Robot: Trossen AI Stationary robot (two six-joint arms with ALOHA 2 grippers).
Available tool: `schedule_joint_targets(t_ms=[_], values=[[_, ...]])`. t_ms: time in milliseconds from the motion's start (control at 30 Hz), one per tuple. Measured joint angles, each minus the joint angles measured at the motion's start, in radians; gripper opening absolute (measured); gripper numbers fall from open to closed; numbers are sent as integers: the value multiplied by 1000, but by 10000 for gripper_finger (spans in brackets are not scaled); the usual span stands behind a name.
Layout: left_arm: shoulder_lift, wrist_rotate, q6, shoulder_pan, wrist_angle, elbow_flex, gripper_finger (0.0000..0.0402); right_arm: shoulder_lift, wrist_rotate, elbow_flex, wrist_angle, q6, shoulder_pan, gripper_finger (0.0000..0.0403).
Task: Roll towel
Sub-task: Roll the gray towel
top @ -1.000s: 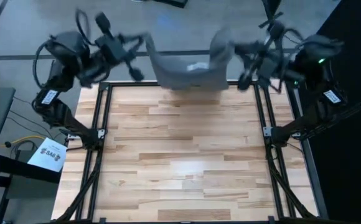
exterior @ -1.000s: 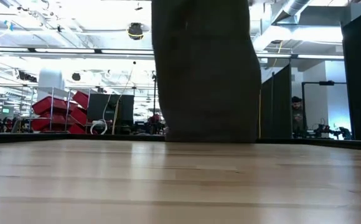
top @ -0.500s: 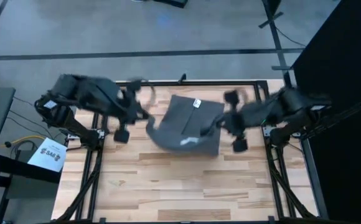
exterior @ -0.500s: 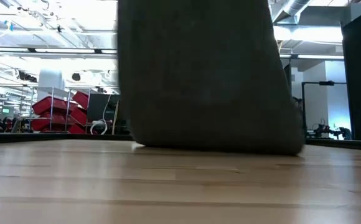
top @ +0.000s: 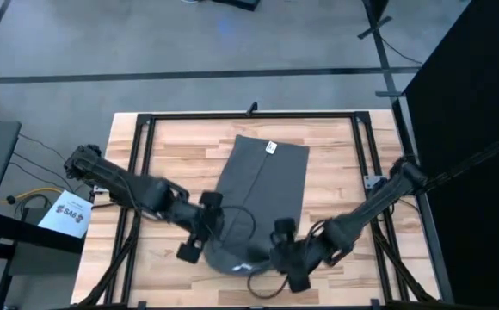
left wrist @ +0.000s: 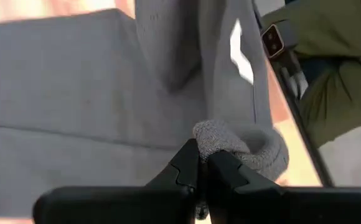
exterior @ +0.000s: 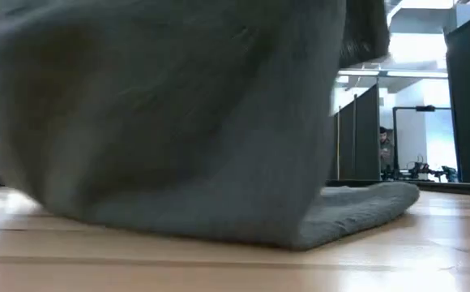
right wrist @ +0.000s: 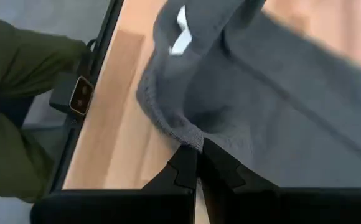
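Towel lay flat from surface centre toward 12 o'clock, near edge lifted at 6, left hand and right hand each pinching a corner; best rolled forward evenly, corners level.

Matt, nubbly grey cloth towel – pale, lightly glossy wooden table – black metal frame

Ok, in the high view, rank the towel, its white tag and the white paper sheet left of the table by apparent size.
1. The towel, far the largest, stretched along the table, both hands pinching its near end.
2. The paper sheet.
3. The white tag, smallest.
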Motion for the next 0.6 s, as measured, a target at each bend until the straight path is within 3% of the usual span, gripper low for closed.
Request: schedule_joint_targets(t_ms=[167, 333, 433, 600], values=[[0, -1, -178, -72, 76, -125, 0, 127, -34, -2, 62, 35, 16, 0], [0, -12, -348, -144, 82, -188, 0, 160, -33, -2, 104, 32, 15, 10], [0, -33, -458, -179, 79, -219, 0, 158, -45, -2, 161, 15, 11, 38], [-1, -29, -675, -245, 45, -281, 0, 155, -175, -2, 256, -2, 6, 99]])
